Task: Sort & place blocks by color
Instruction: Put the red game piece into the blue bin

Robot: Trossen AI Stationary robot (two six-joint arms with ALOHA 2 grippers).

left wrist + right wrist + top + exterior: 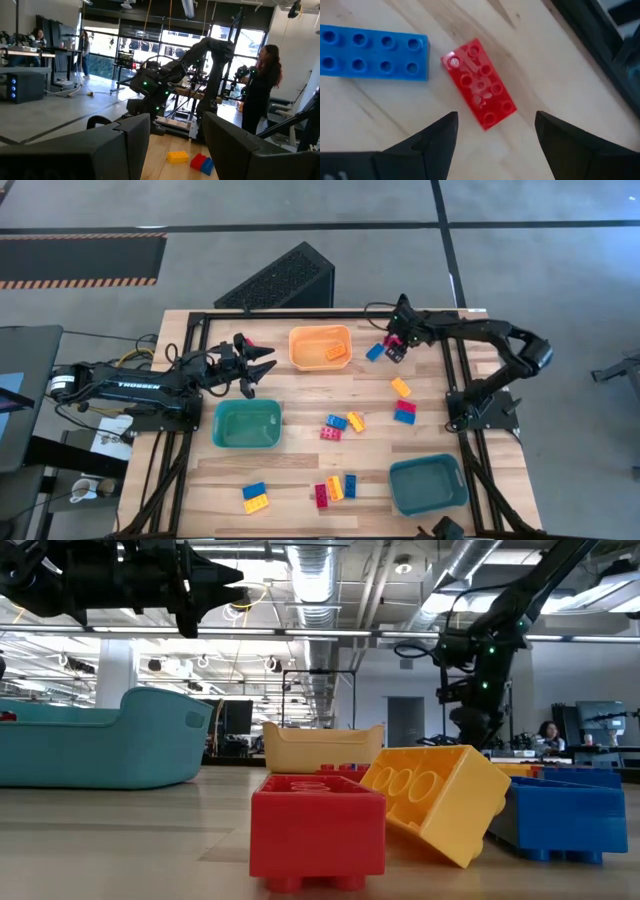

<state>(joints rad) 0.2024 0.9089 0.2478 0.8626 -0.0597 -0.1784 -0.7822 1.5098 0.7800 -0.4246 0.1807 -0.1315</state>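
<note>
So the right gripper (396, 346) is up at the far side of the bench (300, 470), just right of the orange bin (320, 347), hovering over a red block (479, 90) with its fingers spread wide and nothing between them. A blue block (372, 52) lies right next to that red one on the wood, close but not quite touching, as far as the wrist view shows. One orange block (336, 352) sits inside the orange bin.

The left gripper (256, 365) hangs in the air left of the orange bin and above the green bin (247, 424), fingers parted, holding nothing.

The rest of the blocks are scattered around: a yellow one (400, 387) with a red and blue pair just below it, a red/blue/yellow cluster (341, 423) mid-bench, a blue and yellow pair (255, 497) near the front left, and a red/yellow/blue bunch (335, 489) front centre. A teal bin (428, 484) sits front right with nothing visible in it.

A person (261, 85) stands in the room behind.
</note>
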